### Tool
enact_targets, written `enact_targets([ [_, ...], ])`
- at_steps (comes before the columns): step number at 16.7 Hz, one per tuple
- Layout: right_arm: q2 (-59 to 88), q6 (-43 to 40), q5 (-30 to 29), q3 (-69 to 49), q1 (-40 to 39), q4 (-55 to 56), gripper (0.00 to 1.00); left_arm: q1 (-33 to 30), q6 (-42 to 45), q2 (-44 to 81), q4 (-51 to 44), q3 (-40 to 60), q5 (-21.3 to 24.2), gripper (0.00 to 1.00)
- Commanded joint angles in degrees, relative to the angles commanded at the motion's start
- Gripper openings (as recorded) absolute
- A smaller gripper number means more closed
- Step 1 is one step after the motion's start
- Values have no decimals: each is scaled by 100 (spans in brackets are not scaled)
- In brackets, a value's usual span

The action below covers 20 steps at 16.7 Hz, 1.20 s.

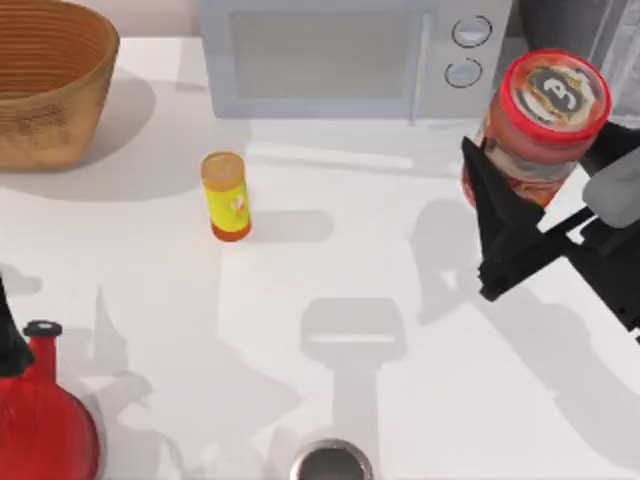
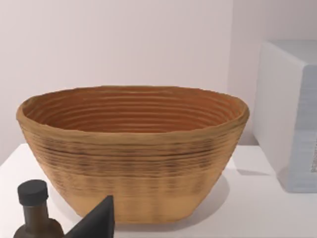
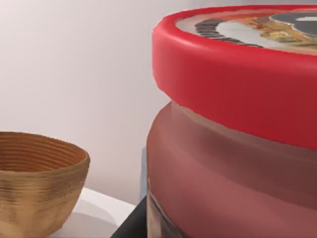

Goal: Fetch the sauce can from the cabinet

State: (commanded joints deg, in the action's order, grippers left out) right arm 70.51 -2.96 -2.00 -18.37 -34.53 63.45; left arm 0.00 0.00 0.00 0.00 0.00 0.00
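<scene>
The sauce can (image 1: pixel 545 120) is held clamped in the right pincer (image 1: pixel 560 190), lifted above the surface (image 1: pixel 380 280) at its right, just before the cabinet (image 1: pixel 570 25). Only setting down is judged left.

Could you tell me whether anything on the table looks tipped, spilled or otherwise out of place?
Nothing stands out. The right gripper holds the sauce can upright by the microwave; the yellow cylinder, basket and red bottle stand upright, nothing spilled.
</scene>
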Motion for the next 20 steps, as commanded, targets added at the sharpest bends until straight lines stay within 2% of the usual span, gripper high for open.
enact_targets([
  [5,2479,66,-221,-595,-889,1948,0,0,0,0,0,0,0,100],
  [10,4263,287,-461,-619,-1398,2852,0,0,0,0,0,0,0,100],
  [20,4760,390,-513,-653,-1511,2984,0,0,0,0,0,0,0,100],
])
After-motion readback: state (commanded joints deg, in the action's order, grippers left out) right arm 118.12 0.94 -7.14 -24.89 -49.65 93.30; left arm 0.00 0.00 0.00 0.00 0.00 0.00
